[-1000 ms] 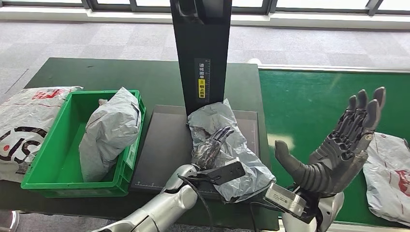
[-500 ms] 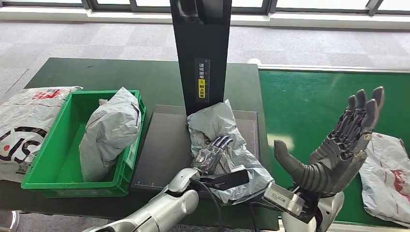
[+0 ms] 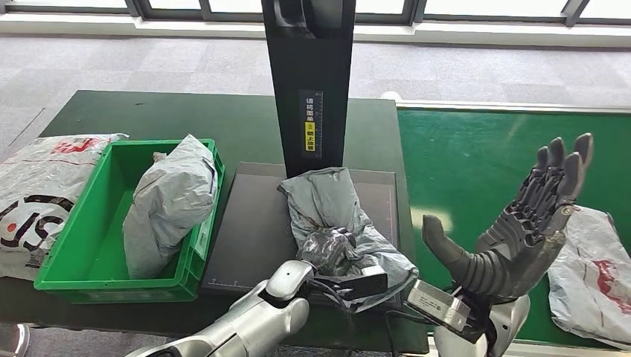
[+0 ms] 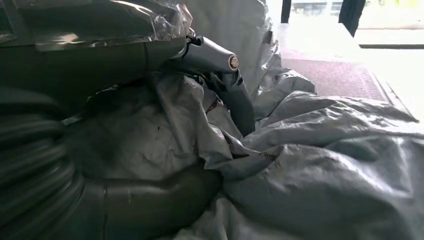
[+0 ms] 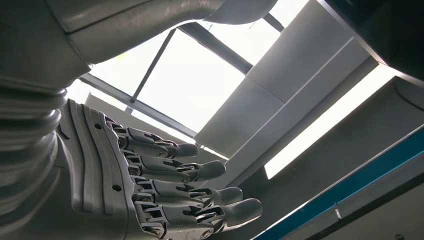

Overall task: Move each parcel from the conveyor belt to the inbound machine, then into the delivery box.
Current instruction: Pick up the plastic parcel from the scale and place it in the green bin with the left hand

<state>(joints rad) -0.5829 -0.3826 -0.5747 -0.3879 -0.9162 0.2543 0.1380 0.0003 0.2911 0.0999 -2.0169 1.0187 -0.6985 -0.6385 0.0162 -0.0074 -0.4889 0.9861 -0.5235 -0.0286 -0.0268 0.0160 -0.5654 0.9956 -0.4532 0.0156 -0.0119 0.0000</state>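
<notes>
Left arm (image 3: 245,327): silver metallic shell, rounded joint housing near wrist, black cable looped alongside. Black rectangular camera module (image 3: 364,283) mounted at wrist. Left hand (image 3: 327,248): dark grey segmented fingers, one with small round screw at joint; thick grey thumb. Right hand (image 3: 521,223): dark grey, ribbed cover (image 5: 95,165) with small round fasteners, lighter grey fingertips (image 5: 240,210). Silver box-shaped module (image 3: 437,305) at right wrist, black cable beneath.

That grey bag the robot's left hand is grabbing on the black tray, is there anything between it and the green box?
Nothing stands on the bare stretch of the black tray between the grey parcel held by the left hand and the green box. But another grey parcel already fills the near side of the box, leaning on its wall.
</notes>
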